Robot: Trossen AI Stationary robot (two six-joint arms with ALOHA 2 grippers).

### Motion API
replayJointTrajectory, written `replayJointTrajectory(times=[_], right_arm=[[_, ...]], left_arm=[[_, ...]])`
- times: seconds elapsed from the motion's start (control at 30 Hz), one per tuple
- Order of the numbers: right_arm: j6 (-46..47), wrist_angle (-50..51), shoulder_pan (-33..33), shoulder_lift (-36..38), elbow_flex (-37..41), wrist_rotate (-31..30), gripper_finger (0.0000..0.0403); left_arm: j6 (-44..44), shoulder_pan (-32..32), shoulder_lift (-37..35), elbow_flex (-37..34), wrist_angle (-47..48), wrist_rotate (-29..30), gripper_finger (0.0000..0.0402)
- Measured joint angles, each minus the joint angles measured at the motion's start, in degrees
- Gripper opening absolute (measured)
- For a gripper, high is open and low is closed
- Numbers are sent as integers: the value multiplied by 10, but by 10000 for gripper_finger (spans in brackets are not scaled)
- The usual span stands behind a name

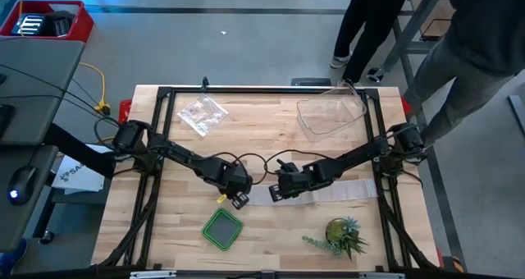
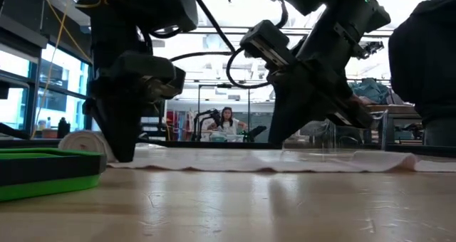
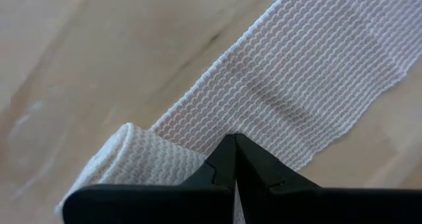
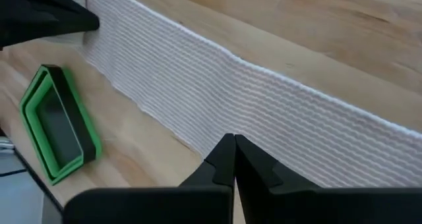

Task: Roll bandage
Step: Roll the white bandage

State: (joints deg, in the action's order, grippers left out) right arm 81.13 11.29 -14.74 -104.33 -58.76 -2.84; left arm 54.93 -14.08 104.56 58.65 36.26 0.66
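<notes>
The bandage [image 1: 344,191] is a long white gauze strip lying flat across the middle of the table. Its left end is wound into a small roll [image 3: 132,161], which also shows in the low view [image 2: 82,141]. My left gripper [image 1: 240,200] is shut, with its tips [image 3: 234,140] at the place where the roll meets the flat strip. My right gripper [image 1: 275,194] is shut, a little to the right along the strip, with its tips [image 4: 234,140] over the strip near its near edge. My left gripper presses its shut fingertips down on the flat strip [image 3: 257,112] right beside the roll, coming almost straight down from above. The roll lies on the table next to the fingers. My right gripper holds its shut fingertips a little above the flat strip near its near edge [image 4: 198,141], slanting from above. The strip lies flat on the table under them.
A green tray [image 1: 222,229] lies near the front edge, just in front of my left gripper. A small potted plant [image 1: 343,235] stands front right. A clear plastic tub [image 1: 330,113] and a crinkly clear bag [image 1: 202,114] lie at the back. People [image 1: 369,25] stand beyond the far edge.
</notes>
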Motion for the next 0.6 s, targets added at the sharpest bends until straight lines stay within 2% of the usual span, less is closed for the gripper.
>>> replayJointTrajectory(times=[0.43, 0.6], right_arm=[[24, 4, 0, 0, 0, -12, 0], [24, 4, 1, 0, 0, -14, 0]], left_arm=[[-2, 3, -29, -3, 75, 20, 0], [1, 6, -37, -4, 63, 21, 0]])
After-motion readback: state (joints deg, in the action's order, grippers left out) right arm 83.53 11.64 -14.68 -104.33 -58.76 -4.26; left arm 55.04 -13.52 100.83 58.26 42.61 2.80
